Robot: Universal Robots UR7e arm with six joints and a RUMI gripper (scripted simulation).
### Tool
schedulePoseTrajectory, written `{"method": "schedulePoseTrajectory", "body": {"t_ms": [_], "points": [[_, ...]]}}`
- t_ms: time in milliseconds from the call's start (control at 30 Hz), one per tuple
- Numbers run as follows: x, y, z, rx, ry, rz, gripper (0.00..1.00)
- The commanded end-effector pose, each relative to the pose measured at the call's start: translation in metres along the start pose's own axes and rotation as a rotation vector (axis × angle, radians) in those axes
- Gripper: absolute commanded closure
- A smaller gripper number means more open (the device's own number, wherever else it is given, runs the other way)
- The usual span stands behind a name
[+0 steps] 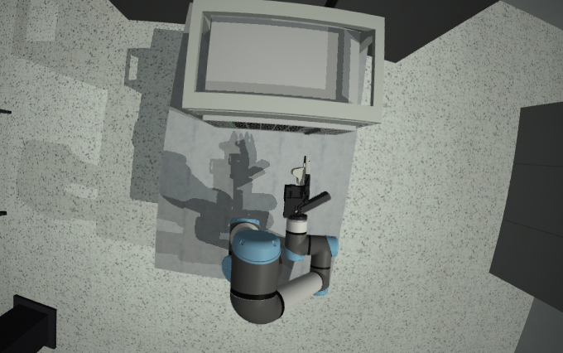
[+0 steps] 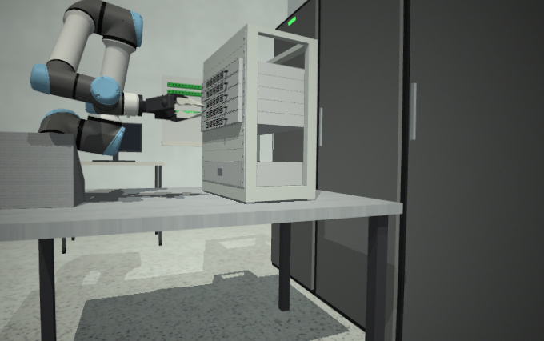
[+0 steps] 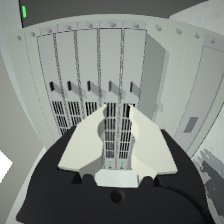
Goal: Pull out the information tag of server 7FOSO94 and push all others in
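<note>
The bent arm (image 1: pixel 254 270) (image 2: pixel 76 40) reaches forward, its fingers (image 1: pixel 306 166) (image 2: pixel 188 102) slightly parted and empty.

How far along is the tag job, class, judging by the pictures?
Done: I can't confirm any; no service tag is readable.

In hand: the open gripper stands before the servers, gripping nothing.

Left, apparently: finding 7FOSO94, setting its information tag, moving clear. The rack stands upright.
</note>
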State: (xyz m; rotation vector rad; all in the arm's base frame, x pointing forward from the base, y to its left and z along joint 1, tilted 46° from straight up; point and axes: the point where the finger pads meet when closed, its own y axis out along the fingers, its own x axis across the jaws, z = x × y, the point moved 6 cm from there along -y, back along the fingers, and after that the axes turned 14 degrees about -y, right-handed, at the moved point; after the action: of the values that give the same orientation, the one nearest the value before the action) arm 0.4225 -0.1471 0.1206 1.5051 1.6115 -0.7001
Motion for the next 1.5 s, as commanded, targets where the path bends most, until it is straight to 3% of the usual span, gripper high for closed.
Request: {"method": "schedulePoseTrajectory", "body": {"t_ms": [0, 1467], "points": [[-0.004, -0.004, 0.001, -0.006, 0.001, 0.001, 0.85], [-0.017, -0.014, 0.005, -0.006, 0.001, 0.001, 0.85]]}}
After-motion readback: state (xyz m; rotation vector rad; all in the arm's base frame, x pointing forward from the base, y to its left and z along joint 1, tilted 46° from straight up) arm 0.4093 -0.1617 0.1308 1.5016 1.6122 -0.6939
